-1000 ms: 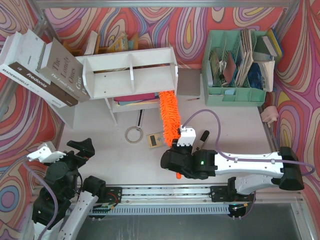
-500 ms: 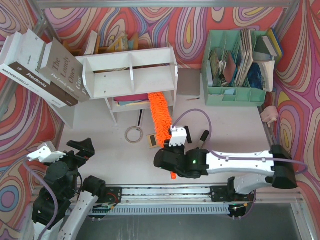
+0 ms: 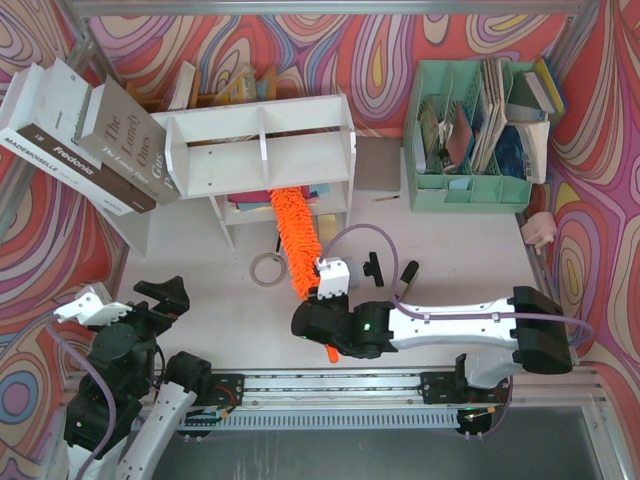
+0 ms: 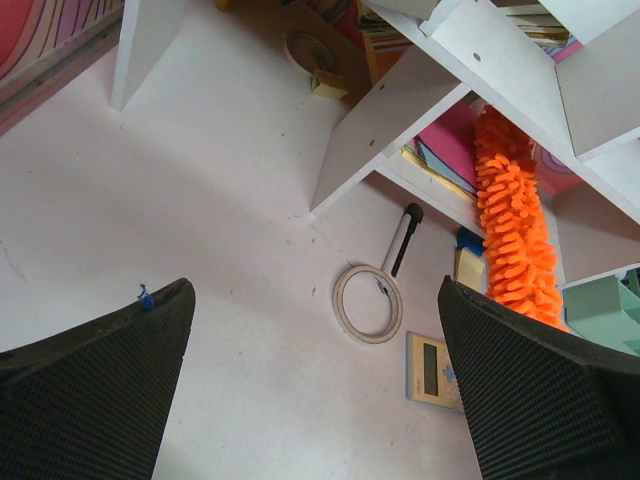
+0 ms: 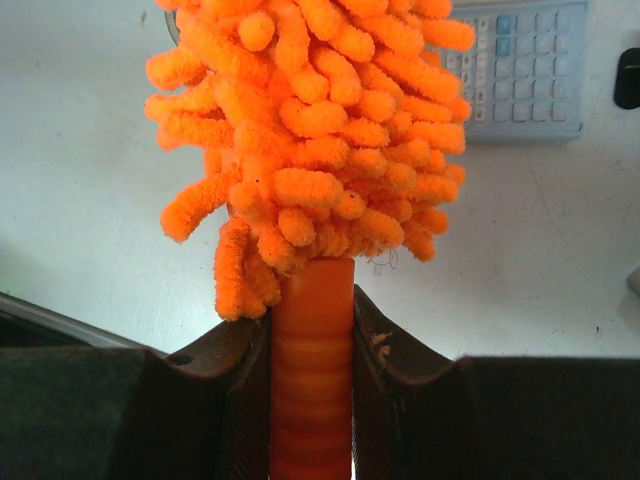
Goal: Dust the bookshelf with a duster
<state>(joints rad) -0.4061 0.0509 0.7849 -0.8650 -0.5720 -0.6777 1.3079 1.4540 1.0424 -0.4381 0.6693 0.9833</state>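
My right fingers [image 5: 385, 385] clamped on duster [image 3: 297, 240] handle [image 5: 312, 360] | head runs to 11 o'clock, tip in bookshelf [image 3: 260, 145] lower tier | judged light, pile floppy, ribbed handle stiff: grip there | left fingers [image 4: 100, 390] wide, empty

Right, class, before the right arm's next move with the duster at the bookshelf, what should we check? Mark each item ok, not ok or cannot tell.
1. Grip: right hand shut on the duster handle: ok.
2. Reach: duster head inside the bookshelf lower tier: ok.
3. Other arm: left hand open, away from the shelf: ok.
4. Loose things on the table near the duster: not ok, tape ring and calculator lie close.
5. Fibres touching the shelf board: cannot tell.
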